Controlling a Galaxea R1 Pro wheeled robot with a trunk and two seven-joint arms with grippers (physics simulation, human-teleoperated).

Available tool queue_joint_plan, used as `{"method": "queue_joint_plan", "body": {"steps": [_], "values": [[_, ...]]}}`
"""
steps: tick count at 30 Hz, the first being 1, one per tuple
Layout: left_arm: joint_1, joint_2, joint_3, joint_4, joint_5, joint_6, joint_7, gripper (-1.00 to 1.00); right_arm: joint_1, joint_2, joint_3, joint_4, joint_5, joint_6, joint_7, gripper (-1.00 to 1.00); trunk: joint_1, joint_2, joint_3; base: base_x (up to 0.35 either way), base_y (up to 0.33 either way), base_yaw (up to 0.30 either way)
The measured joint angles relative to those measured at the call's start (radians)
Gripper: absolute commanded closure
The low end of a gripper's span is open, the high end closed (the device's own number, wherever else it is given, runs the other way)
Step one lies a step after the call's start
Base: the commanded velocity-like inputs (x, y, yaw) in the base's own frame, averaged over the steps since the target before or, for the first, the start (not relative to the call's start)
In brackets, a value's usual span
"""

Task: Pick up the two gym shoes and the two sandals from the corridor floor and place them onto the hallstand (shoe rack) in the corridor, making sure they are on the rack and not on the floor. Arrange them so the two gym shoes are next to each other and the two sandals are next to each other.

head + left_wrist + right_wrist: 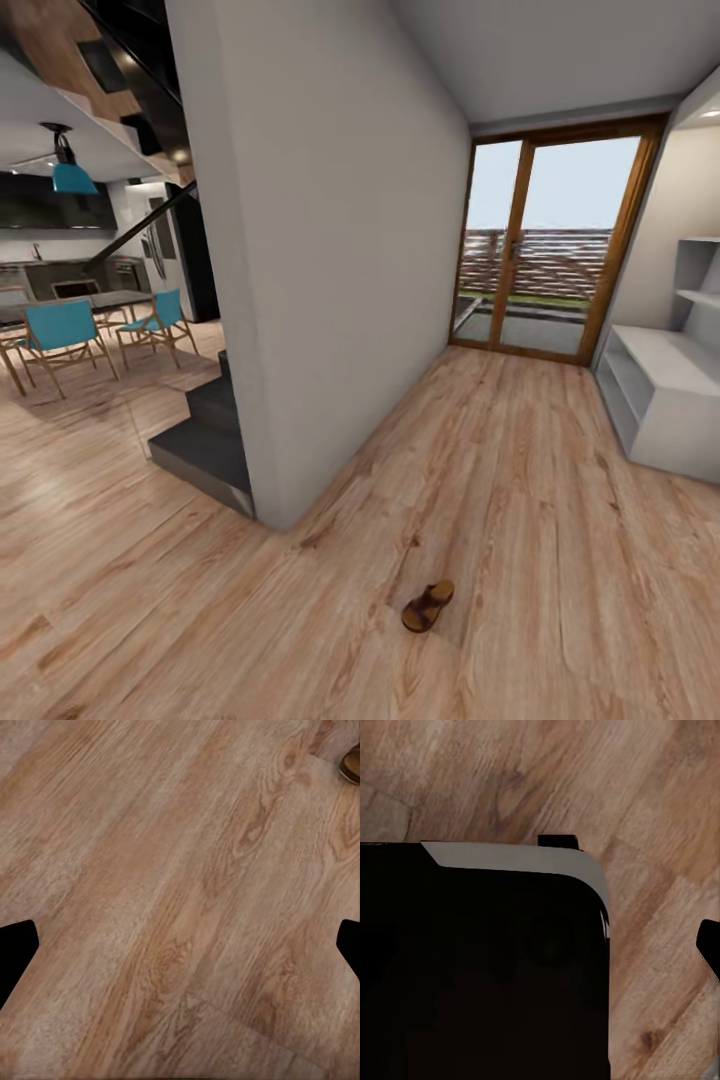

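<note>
Open corridor floor [520, 470] between wall [330, 250] and hallstand [665, 400]; one sandal [428, 606] midway.

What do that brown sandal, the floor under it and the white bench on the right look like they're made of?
Sandal: seemingly dark brown leather, matte, with a tan footbed. Floor: light wood-grain planks with visible knots and seams, low sheen, possibly laminate. Bench: smooth white painted board, no grain showing.

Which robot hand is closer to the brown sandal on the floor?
Probably the left. Its wrist camera catches the sandal at the frame's edge, fingers spread over bare floor. The right wrist camera sees a dark body and floor.
</note>
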Motion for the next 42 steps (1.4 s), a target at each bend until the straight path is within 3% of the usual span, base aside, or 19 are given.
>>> {"method": "queue_joint_plan", "body": {"steps": [32, 38, 42], "values": [[0.000, 0.000, 0.001, 0.000, 0.000, 0.000, 0.000, -1.00, 0.000, 0.000, 0.001, 0.000, 0.000, 0.000, 0.000, -1.00, 0.000, 0.000, 0.017, 0.000, 0.000, 0.291], [0.000, 0.000, 0.001, 0.000, 0.000, 0.000, 0.000, -1.00, 0.000, 0.000, 0.001, 0.000, 0.000, 0.000, 0.000, -1.00, -0.023, 0.042, 0.039, 0.000, 0.000, 0.291], [0.000, 0.001, 0.001, 0.000, 0.000, 0.000, 0.000, -1.00, 0.000, 0.000, 0.001, 0.000, 0.000, 0.000, 0.000, -1.00, -0.023, 0.042, 0.042, 0.000, 0.000, 0.291]]}}
